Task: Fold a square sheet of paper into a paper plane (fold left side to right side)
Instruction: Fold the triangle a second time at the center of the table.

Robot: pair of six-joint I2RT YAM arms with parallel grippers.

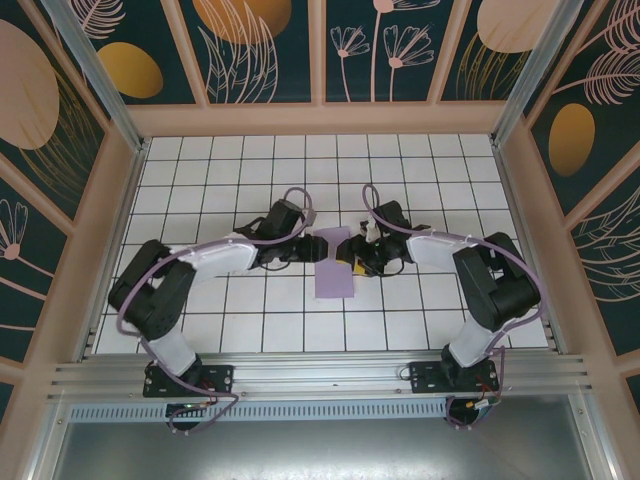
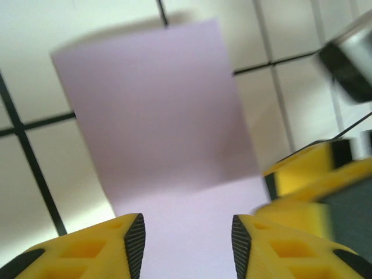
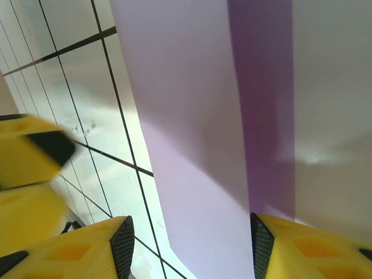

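White square tiles with dark lines cover the table (image 1: 200,300), and walls (image 1: 260,50) painted dark green with orange circles and pale plants close it on three sides. Two arms reach from the near edge toward the middle of the table.

I count one sheet of paper (image 1: 335,270). It is lavender-purple and plain, and it lies near the middle of the table. In the top view it looks like a narrow upright rectangle, so it seems folded in half, but I cannot see the layers clearly. In the right wrist view a darker purple band runs along the sheet; I cannot tell if this is a shadow or a second layer.

I count two grippers, and both are at the far half of the sheet. The left gripper (image 1: 312,245) is at the left edge of the sheet. In its own camera its two yellow fingers (image 2: 116,250) with black pads stand apart, and the purple paper shows in the gap between them. The right gripper (image 1: 357,258) is at the right edge of the sheet, very close to the left one. Its two fingers (image 3: 87,250) are also spread wide over the paper and clamp nothing. I cannot tell if any fingertip touches the sheet.
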